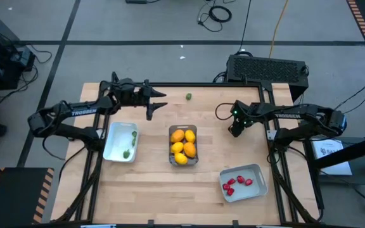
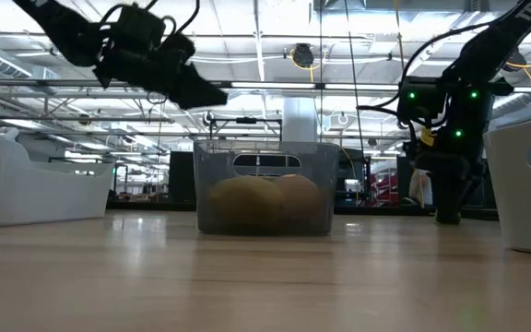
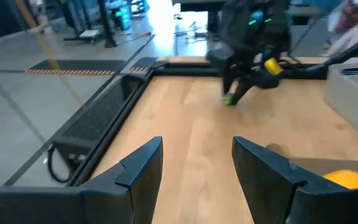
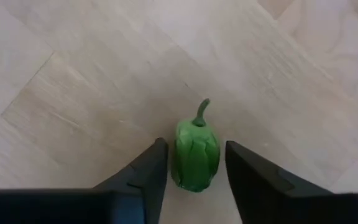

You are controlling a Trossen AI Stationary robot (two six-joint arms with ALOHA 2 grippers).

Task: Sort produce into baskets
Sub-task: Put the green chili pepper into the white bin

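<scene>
On the table's right half, we are straddling a small green pepper-shaped piece (image 4: 195,163) with our right gripper (image 4: 196,145), jaws parted and not yet clenched, since greens are going into the white rectangular tray (image 1: 109,147) at left. Our left gripper (image 3: 197,148) is waiting far-left, released and empty.

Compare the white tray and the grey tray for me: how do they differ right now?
The white tray holds three green pieces; the grey tray holds several red pieces. The white tray sits on the table's left; the grey tray sits on the right, lower in the high view. The grey tray lies more askew to the table edges. Both are open rectangular bins with rounded corners.
</scene>
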